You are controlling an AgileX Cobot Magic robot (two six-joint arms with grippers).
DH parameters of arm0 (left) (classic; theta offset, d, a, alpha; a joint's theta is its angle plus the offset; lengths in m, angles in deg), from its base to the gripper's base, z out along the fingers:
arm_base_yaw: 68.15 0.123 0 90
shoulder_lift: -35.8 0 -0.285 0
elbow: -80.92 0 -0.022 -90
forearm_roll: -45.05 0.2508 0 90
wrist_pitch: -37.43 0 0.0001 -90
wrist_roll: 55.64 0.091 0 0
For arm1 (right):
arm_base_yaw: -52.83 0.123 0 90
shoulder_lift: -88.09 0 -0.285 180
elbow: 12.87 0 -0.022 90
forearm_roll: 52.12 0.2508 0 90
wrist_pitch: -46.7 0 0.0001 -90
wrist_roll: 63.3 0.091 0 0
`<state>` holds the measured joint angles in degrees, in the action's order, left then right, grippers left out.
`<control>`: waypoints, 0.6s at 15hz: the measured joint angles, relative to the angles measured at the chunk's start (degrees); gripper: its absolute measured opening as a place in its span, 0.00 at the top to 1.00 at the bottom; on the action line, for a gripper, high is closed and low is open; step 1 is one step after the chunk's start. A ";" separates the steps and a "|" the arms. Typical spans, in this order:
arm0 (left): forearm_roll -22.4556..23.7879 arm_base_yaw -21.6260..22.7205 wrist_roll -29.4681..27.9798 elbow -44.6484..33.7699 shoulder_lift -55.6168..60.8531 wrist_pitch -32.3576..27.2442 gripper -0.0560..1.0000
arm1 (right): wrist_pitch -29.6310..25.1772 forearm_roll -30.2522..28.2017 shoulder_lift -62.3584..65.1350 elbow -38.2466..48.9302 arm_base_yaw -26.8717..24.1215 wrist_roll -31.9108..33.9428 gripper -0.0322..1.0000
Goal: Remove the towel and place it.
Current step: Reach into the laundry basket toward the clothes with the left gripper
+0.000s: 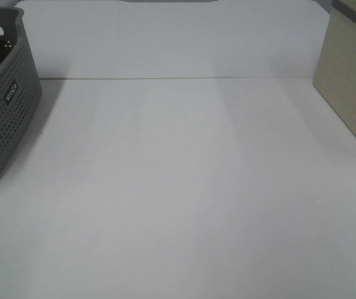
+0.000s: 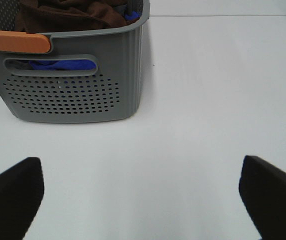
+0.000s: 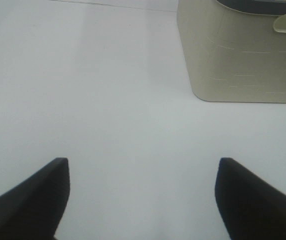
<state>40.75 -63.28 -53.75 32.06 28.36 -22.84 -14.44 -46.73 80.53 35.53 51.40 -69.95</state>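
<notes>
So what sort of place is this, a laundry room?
More likely a staged test bench than a home: a plain white table, a grey perforated basket holding a dark brown towel at one side, and a beige bin at the other.

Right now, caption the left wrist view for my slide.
Open left claw faces a grey perforated basket holding the brown towel and blue cloth.

this looks like a lab test bench, not a lived-in room: a plain white tabletop (image 1: 184,199) with a thin seam across it, a grey perforated laundry basket (image 1: 4,124) set at one edge, a beige plastic bin (image 1: 352,93) at the other, and black gripper fingers (image 3: 28,200) poised over the surface.
</notes>
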 joint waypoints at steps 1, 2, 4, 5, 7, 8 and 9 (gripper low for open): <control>0.00 0.00 0.00 0.00 0.00 0.00 0.01 | 0.00 0.00 0.00 0.00 0.00 0.00 0.22; 0.00 0.00 0.00 0.00 0.00 0.00 0.01 | 0.00 0.00 0.00 0.00 0.00 0.00 0.22; 0.00 0.00 0.00 0.00 0.00 0.00 0.01 | 0.00 0.00 0.00 0.00 0.00 0.00 0.22; 0.00 0.00 0.00 0.00 0.00 0.00 0.01 | 0.00 0.00 0.00 0.00 0.00 0.00 0.22; 0.00 0.00 0.00 0.00 0.00 0.00 0.01 | 0.00 0.00 0.00 0.00 0.00 0.00 0.22; 0.00 0.00 0.00 0.00 0.00 0.00 0.01 | 0.00 0.00 0.00 0.00 0.00 0.00 0.22; 0.00 0.00 0.00 0.00 0.00 0.00 0.01 | 0.00 0.00 0.00 0.00 0.00 0.00 0.22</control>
<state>40.75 -63.28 -53.75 32.06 28.36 -22.84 -14.44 -46.73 80.53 35.53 51.40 -69.95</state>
